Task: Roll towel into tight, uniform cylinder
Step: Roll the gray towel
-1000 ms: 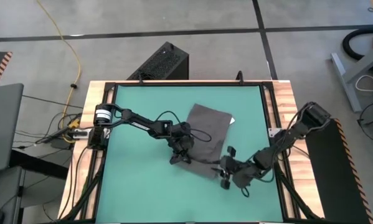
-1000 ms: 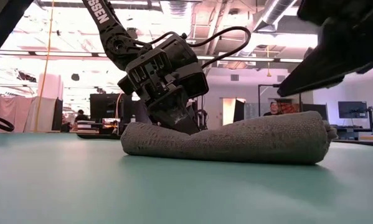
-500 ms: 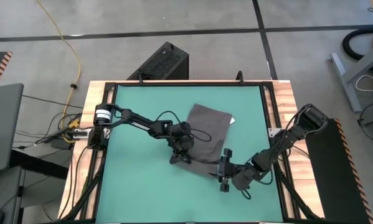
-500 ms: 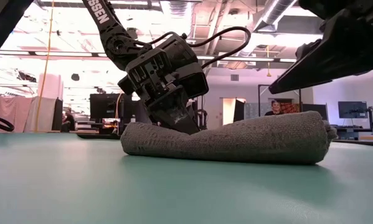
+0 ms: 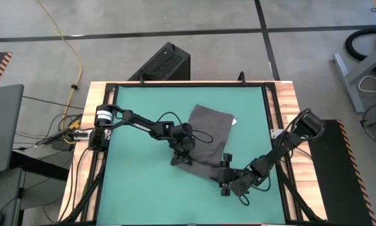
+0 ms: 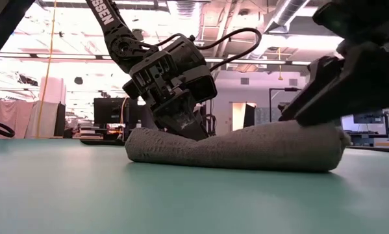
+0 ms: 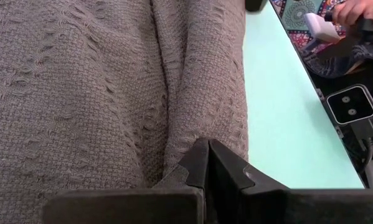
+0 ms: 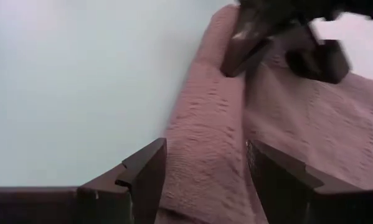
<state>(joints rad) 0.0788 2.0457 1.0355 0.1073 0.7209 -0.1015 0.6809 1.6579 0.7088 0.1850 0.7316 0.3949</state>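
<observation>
The dark grey towel (image 5: 208,133) lies on the green table, its far part flat, with a small white tag (image 5: 233,122) at its far right corner. Its near part is rolled into a cylinder (image 6: 246,148) that rests on the table. My left gripper (image 5: 182,157) is shut at the roll's left end. My right gripper (image 5: 225,179) is open at the roll's right end. In the right wrist view its fingers (image 8: 142,177) stand on either side of the roll (image 8: 205,155); whether they touch the cloth I cannot tell. My left gripper presses its shut fingertips (image 7: 208,163) down onto the top of the roll, near the roll's left end. The fingers come from above, slanting down from the table's left. The towel stays on the table.
The table has a wooden border and a black frame (image 5: 188,83). Bare green surface (image 5: 137,188) lies to the left of and in front of the towel. A black box (image 5: 162,63) stands on the floor beyond the far edge.
My right gripper has come down and tipped toward the roll's right end, so that its fingers now stand around the roll. The towel and my left gripper have kept still.
</observation>
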